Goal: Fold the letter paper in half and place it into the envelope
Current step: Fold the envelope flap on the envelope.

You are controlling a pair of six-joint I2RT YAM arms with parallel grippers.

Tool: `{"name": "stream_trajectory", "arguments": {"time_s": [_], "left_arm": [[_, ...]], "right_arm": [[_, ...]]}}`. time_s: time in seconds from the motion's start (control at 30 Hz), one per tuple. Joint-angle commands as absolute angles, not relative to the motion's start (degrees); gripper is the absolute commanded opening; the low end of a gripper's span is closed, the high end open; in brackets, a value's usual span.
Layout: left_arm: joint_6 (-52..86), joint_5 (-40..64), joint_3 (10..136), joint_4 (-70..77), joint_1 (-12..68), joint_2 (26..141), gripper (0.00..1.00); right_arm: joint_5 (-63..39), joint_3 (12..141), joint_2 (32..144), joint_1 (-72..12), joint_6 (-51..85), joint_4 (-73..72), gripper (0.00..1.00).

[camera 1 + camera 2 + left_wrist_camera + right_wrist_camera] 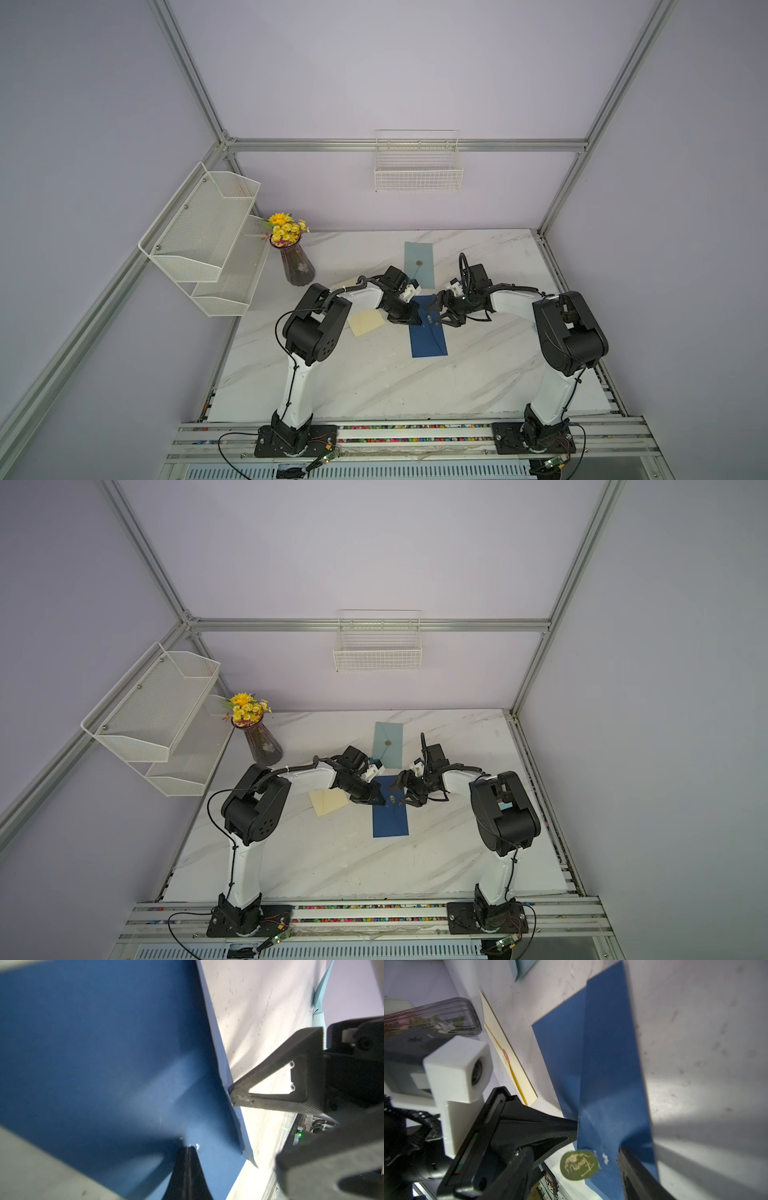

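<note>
watching blue envelope [429, 341] lying flat on middle of table [365, 386], flap raised. my left gripper [417, 319] is pressing on envelope under that flap, jaws clenched shut. my right gripper [437, 312] is standing spread, grasping nothing, one fingertip [239, 1095] touching envelope's edge. green seal [579, 1164] is showing at flap tip. cream envelope [365, 322] is lying beside left gripper.

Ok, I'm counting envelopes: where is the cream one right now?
In both top views the cream envelope lies flat on the table, on the robot's left side, between the flower vase and the dark blue envelope.
</note>
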State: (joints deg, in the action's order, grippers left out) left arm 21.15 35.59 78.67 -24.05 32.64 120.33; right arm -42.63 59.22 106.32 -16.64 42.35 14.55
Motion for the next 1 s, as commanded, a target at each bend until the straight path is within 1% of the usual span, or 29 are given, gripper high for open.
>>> {"name": "stream_trajectory", "arguments": {"time_s": [0.0,0.07,0.1,0.23,0.3,0.4,0.5,0.63,0.77,0.97], "left_arm": [[18.7,35.5,79.7,-26.1,32.4,121.5,0.0],[18.9,35.5,79.4,-26.0,32.4,121.4,0.0],[18.9,35.5,79.3,-26.0,32.4,121.4,0.0],[19.2,35.4,78.7,-25.7,32.4,121.0,0.0],[19.2,35.4,78.7,-25.7,32.3,120.7,0.0],[19.6,35.2,78.9,-26.2,32.0,119.3,0.0],[19.3,34.4,80.2,-28.0,31.9,117.6,0.0],[19.0,32.9,82.6,-30.4,31.9,115.3,0.0],[20.0,32.0,84.2,-30.6,31.9,113.7,0.0],[21.4,33.6,88.4,-30.1,32.8,117.1,0.0]], "right_arm": [[-39.7,59.6,107.5,-17.1,41.7,15.2,0.66],[-38.2,59.7,107.5,-17.1,41.1,16.3,0.61],[-37.5,59.7,107.5,-17.1,40.8,16.7,0.56],[-34.5,60.3,107.7,-17.4,39.4,19.1,0.27],[-33.2,60.8,108.1,-17.7,38.7,20.2,0.16],[-30.6,62.0,109.0,-18.5,37.4,22.5,0.07],[-26.4,63.2,110.1,-19.6,36.3,25.5,0.0],[-22.3,63.7,111.7,-20.5,35.6,28.6,0.0],[-21.1,63.4,112.4,-20.9,35.4,28.9,0.0],[-21.0,63.4,112.5,-20.9,35.4,29.0,0.0]]}}
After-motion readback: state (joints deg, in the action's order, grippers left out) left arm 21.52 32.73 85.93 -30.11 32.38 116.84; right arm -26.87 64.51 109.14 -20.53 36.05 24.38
